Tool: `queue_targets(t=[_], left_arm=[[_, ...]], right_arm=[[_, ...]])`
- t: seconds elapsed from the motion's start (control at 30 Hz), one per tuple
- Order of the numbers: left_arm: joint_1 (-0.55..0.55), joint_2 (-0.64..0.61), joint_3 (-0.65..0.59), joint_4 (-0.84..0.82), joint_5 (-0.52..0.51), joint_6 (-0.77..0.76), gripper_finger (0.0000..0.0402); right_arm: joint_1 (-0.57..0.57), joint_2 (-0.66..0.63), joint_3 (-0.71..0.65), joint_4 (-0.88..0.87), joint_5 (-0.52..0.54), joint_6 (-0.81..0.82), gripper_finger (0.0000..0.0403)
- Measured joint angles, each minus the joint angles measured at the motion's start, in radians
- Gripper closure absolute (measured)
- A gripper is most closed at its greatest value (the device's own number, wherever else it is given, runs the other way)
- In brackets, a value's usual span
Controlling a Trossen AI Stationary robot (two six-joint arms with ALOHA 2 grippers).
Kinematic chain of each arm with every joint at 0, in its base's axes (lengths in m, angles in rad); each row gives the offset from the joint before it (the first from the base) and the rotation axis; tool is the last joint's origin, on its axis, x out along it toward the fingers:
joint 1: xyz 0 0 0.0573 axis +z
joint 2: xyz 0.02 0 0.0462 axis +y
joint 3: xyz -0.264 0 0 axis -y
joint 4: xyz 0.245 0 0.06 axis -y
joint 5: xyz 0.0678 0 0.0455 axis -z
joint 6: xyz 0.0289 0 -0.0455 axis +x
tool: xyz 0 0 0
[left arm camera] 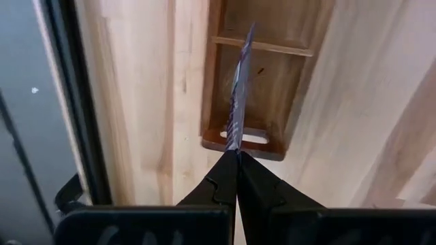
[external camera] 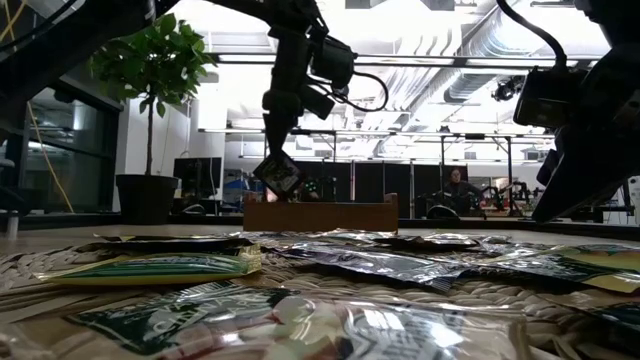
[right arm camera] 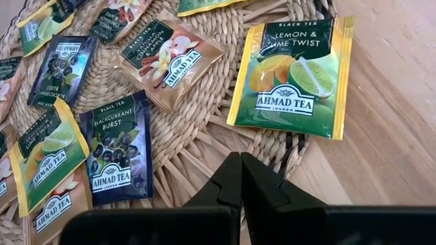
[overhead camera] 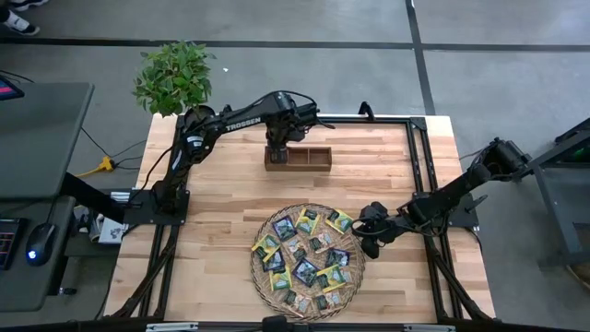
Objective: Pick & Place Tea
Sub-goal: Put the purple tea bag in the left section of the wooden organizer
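My left gripper (overhead camera: 277,146) is at the table's far side, shut on one dark tea sachet (left arm camera: 238,95) over the left end of a wooden compartment box (overhead camera: 297,158). In the low view the sachet (external camera: 278,175) hangs just above the box (external camera: 320,213). Several other sachets in dark, green and yellow wrappers lie flat on the round woven tray (overhead camera: 262,286) near the table's near edge. My right gripper (right arm camera: 240,160) is shut over the tray's right rim (right arm camera: 204,163), beside a yellow lemon-lime sachet (right arm camera: 293,75) and a dark blackcurrant one (right arm camera: 116,146). My left gripper pinches the dark sachet between its two fingers (left arm camera: 218,187) at the sachet's upper edge (left arm camera: 235,139), coming from above and pointing down. The sachet hangs below the fingertips, tilted, lifted clear over the box's left compartment (left arm camera: 255,88).
A potted plant (overhead camera: 173,76) stands at the table's far-left corner. A black metal frame (overhead camera: 419,152) runs along the table's edges. Bare wood lies between the box and the tray. Beyond the table's left edge sits a desk with a mouse (overhead camera: 37,242).
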Motion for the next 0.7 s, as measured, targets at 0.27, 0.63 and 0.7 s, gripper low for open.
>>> queue_targets(t=[0.27, 0.63, 0.7], left_arm=[[0.000, 0.000, 0.000, 0.000, -0.020, 0.024, 0.0401], [0.000, 0.000, 0.000, 0.000, -0.009, 0.026, 0.0401], [0.000, 0.000, 0.000, 0.000, 0.007, 0.025, 0.0401]], right_arm=[[0.000, 0.000, 0.000, -0.005, -0.005, 0.000, 0.0403], [0.000, 0.000, 0.000, -0.005, -0.004, -0.005, 0.0402], [0.000, 0.000, 0.000, -0.005, -0.004, -0.005, 0.0402]])
